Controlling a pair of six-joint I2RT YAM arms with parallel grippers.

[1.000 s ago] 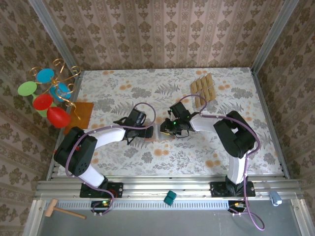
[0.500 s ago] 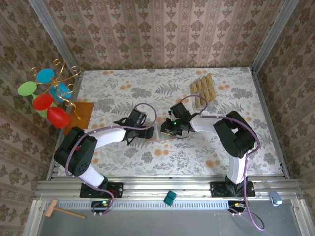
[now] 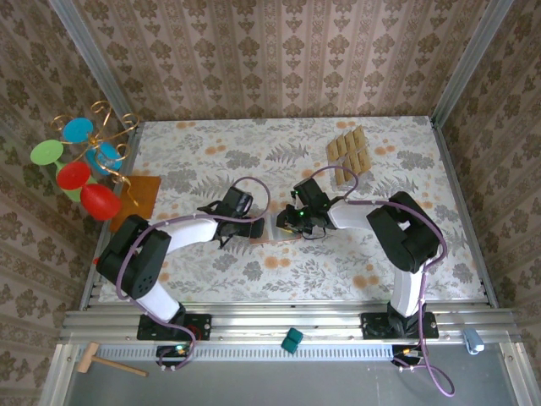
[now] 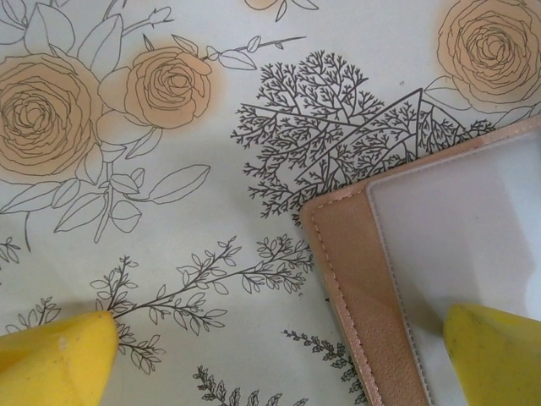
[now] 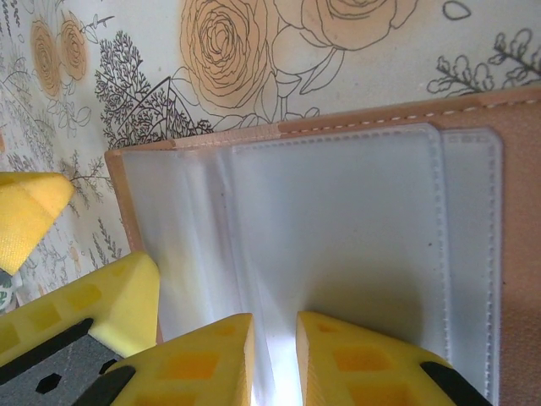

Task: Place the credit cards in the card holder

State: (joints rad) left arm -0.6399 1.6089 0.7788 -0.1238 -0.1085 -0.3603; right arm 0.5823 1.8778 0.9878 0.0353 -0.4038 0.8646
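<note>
The card holder (image 3: 272, 229) lies open on the flowered table, salmon-brown leather edge (image 4: 363, 279) around pale clear pockets (image 5: 355, 220). My left gripper (image 3: 254, 227) is open wide across its left edge: one fingertip (image 4: 494, 347) presses on the lining, the other (image 4: 55, 355) rests on the table. My right gripper (image 5: 275, 355) comes from the right, its jaws nearly together on a thin pale leaf of the pockets that rises into the gap. Several tan credit cards (image 3: 348, 152) lie in rows at the far right.
An orange-brown mat (image 3: 144, 193) and a wire stand with coloured discs (image 3: 80, 161) sit at the left edge. A wooden mallet (image 3: 106, 362) and a teal block (image 3: 292, 341) lie on the front rail. Patterned walls enclose the table.
Both arms have barely shifted at the card holder. Neither grip has changed.
</note>
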